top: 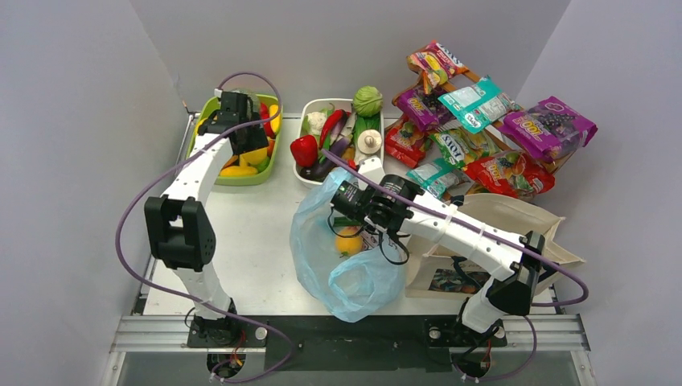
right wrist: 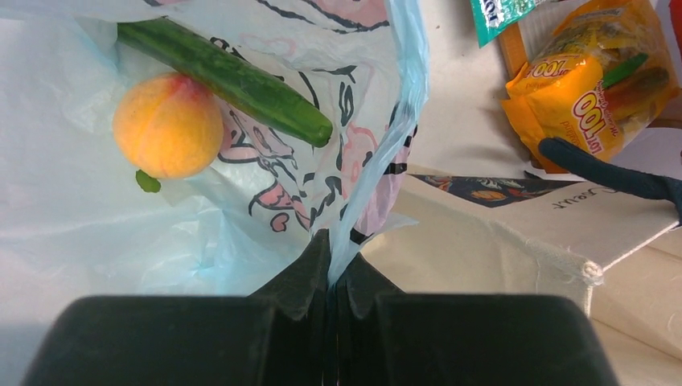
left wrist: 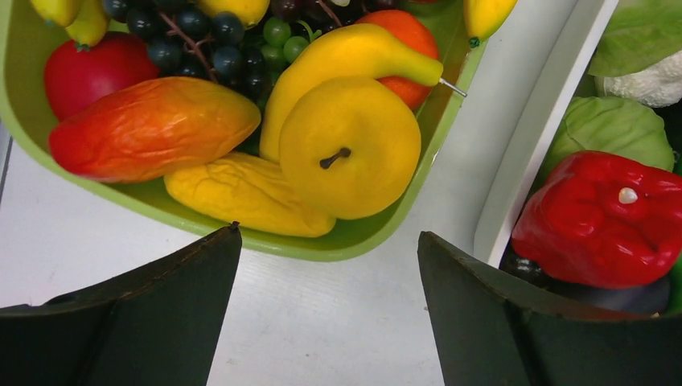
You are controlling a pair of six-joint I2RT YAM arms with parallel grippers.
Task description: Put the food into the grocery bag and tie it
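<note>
The right gripper (right wrist: 331, 259) is clenched on the grocery bag (right wrist: 72, 217), with a fold of its light-blue rim pinched between the closed fingers. The bag is spread, crumpled, on the worktop (top: 249, 249) close to the arm bases. Inside the bag an orange fruit (right wrist: 167, 125) is seen, and a green cucumber (right wrist: 233, 76) is laid just beside it. A beige canvas tote (top: 499, 217) is set immediately to the right of the bag, and the pinched edge of the plastic is draped against it.

Beyond the bag a white tray (top: 310, 108) of vegetables is placed, a red pepper (left wrist: 603, 217) being lodged in its nearer left corner. Beyond the bag and well to its left a green tray (left wrist: 322, 245) of fruit is found, in which a yellow pear (left wrist: 350, 157) is stacked on other yellow and orange pieces. The left gripper (left wrist: 328, 233) is poised over the near rim of that tray, released, its jaws spread wide and nothing grasped. Farthest from the bag, beyond it to the right, glossy snack packets (top: 482, 121) are piled.
</note>
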